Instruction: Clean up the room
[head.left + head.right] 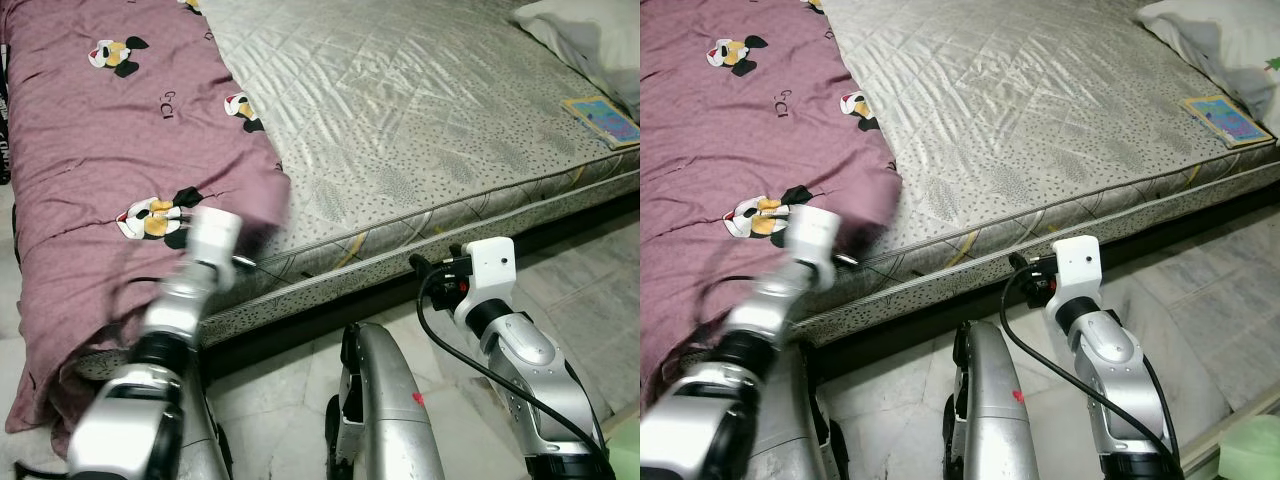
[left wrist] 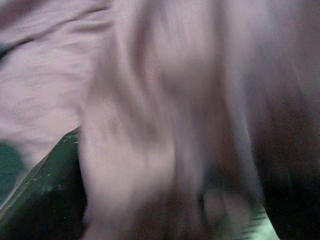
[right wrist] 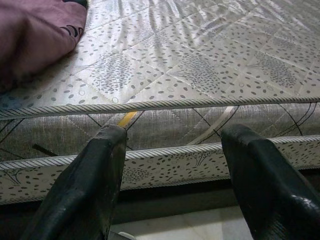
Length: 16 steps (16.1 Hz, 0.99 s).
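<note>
A mauve blanket (image 1: 110,130) with cartoon prints covers the left part of the bed and hangs over the front edge. Its fold near the mattress edge is blurred. My left gripper (image 1: 245,262) sits at that fold, also blurred, and looks open. In the left wrist view the mauve cloth (image 2: 165,115) lies right against the camera beside one dark finger (image 2: 45,195). My right gripper (image 3: 172,165) is open and holds nothing. It is low in front of the mattress side (image 3: 165,120), near the bed's front edge (image 1: 400,225).
The bare quilted mattress (image 1: 420,100) takes up the middle and right of the bed. A colourful book (image 1: 602,120) and a pale pillow (image 1: 590,35) lie at its far right. Below is marble floor (image 1: 590,290). A green object (image 1: 1252,448) sits at the bottom right.
</note>
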Available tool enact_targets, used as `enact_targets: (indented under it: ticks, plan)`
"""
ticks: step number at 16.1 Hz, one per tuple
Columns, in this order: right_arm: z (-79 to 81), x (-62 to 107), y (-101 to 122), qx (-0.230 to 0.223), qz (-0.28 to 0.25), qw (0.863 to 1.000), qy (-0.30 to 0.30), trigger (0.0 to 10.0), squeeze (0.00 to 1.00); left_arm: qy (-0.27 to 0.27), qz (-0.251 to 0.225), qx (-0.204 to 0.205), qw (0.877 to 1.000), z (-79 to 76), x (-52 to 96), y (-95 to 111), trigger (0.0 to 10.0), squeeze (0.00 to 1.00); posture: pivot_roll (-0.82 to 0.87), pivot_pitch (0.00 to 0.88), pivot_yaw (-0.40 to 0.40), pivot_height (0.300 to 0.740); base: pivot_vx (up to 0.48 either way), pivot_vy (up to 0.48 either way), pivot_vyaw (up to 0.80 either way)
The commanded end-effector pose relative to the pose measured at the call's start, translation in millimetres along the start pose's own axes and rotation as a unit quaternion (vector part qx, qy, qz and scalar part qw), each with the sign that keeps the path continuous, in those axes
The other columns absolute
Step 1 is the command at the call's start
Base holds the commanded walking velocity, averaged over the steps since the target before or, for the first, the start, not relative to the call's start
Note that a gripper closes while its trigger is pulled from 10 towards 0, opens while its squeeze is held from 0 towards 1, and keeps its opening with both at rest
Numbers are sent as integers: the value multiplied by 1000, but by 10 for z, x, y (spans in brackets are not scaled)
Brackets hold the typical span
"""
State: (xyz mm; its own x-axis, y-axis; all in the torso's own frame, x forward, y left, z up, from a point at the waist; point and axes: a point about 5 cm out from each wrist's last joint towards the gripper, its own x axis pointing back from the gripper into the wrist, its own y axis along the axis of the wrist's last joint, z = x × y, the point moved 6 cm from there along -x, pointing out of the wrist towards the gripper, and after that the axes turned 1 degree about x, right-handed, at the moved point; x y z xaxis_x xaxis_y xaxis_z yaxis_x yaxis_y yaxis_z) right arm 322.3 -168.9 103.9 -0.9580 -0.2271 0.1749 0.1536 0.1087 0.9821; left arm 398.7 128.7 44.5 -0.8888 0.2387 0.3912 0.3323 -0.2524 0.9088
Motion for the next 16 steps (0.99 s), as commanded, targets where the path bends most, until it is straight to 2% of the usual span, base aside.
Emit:
enact_targets:
  ticks: [1,3,5,6,7,10,12,14,15,16]
  plan:
    - [-4,2,33,12,-5,1000,4,10000,0,-42,9,-25,999,-220,10,-79,10000,0,-175,104,-94,509,0,0,0]
    - [3,-17,27,11,-5,1000,3,10000,0,-122,-9,-59,991,-625,67,-46,10000,0,-168,100,-93,509,0,0,0]
    - [16,-19,21,9,-6,1000,2,10000,0,-187,-35,-95,977,-920,169,-13,10000,0,-159,101,-85,509,0,0,0]
    - [18,-18,20,9,-6,1000,2,10000,0,-207,-40,-104,972,-995,205,-15,10000,0,-159,101,-85,509,0,0,0]
    - [14,-12,14,7,-6,1000,-1,10000,0,-241,-44,-130,961,-1127,285,-37,10000,0,-158,103,-82,509,0,0,0]
    - [16,-8,12,4,-8,1000,-4,10000,0,-233,-55,-163,957,-1117,313,12,10000,0,-159,105,-75,509,0,0,0]
    - [21,-6,16,2,-9,1000,-7,10000,0,-197,-149,-148,957,-1006,342,501,10000,0,-156,111,-71,509,0,0,0]
    - [23,-2,18,2,-11,1000,-8,10000,0,-161,-209,-133,955,-880,379,845,10000,0,-152,116,-70,509,0,0,0]
    - [24,-1,21,2,-12,1000,-8,10000,0,-134,-232,-114,957,-775,383,999,10000,0,-152,116,-70,509,0,0,0]
    - [28,2,28,2,-13,1000,-9,10000,0,-92,-248,-81,961,-603,370,1126,10000,0,-152,117,-70,509,0,0,0]
